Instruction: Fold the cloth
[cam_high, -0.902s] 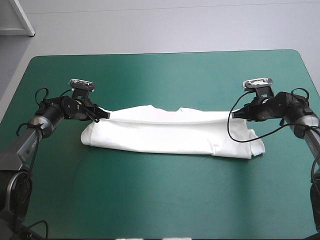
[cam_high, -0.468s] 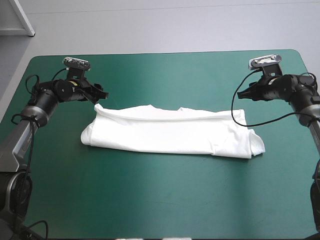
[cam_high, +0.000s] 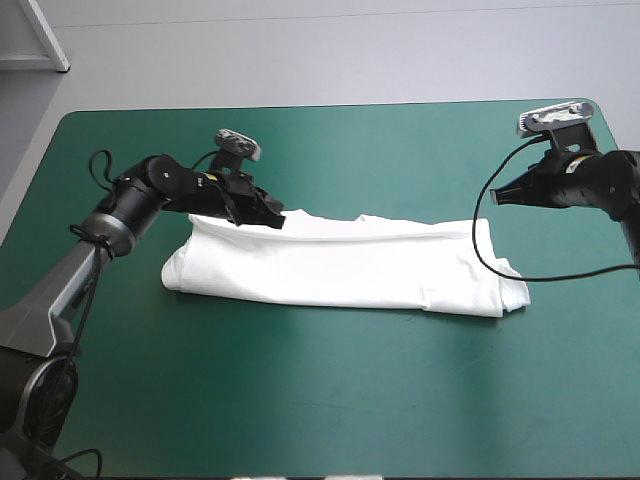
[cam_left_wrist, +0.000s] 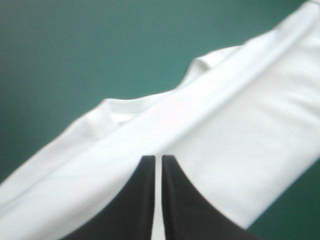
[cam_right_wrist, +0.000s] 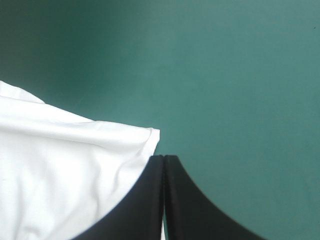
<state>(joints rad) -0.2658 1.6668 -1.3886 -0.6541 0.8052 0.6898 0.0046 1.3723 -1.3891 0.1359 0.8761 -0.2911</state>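
Note:
The white T-shirt (cam_high: 340, 265) lies folded into a long flat band across the middle of the table, its collar along the far edge. My left gripper (cam_high: 272, 218) hovers shut over the far edge near the band's left end. In the left wrist view its fingers (cam_left_wrist: 172, 200) meet in a point above the white cloth (cam_left_wrist: 225, 125). My right gripper (cam_high: 500, 195) is shut and stands off the cloth, beyond its far right corner. In the right wrist view that gripper (cam_right_wrist: 163, 156) points past the cloth's corner (cam_right_wrist: 145, 137) onto bare cover.
The teal-green cover (cam_high: 330, 390) shows in a broad band between the T-shirt and the table's near edge. More of it runs behind the T-shirt up to the far edge (cam_high: 330, 106).
Earlier both grippers were at the T-shirt's far corners, then drew off it. Since then the left gripper has swung right over the far edge; the right has moved farther right, away from the cloth.

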